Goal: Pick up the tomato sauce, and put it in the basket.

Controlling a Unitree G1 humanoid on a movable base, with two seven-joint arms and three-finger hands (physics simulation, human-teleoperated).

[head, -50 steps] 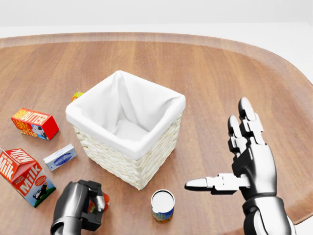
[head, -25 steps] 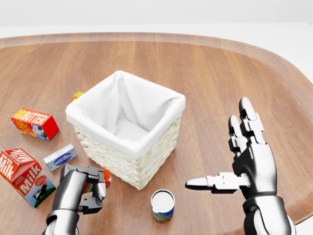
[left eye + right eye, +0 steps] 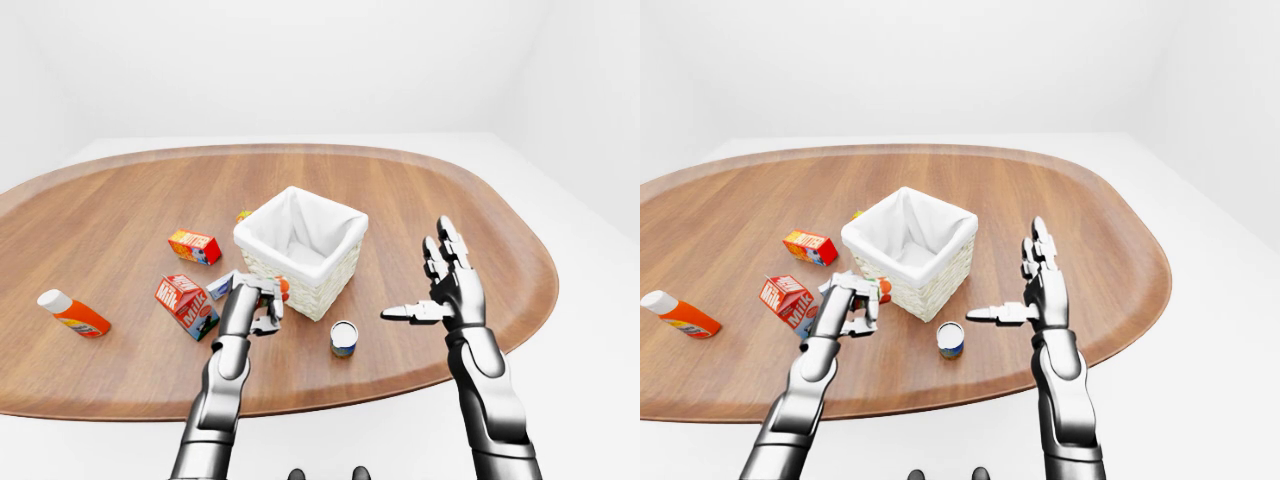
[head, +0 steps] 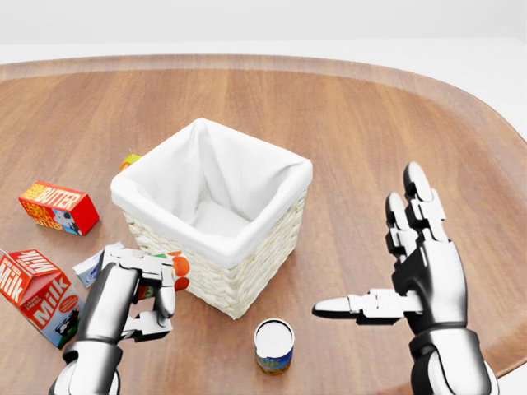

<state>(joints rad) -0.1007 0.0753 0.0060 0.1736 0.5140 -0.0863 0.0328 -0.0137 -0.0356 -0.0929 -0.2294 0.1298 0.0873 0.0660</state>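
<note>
The left hand is closed round the tomato sauce, held just left of the basket, below its rim. The right hand hangs open and empty to the basket's right, fingers spread, with a can below the basket

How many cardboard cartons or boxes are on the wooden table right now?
3: the red butter box at head-view left, the red-and-white milk carton below it, and a small blue-and-white box between them and the basket, partly behind the left hand. Others may be hidden.
</note>
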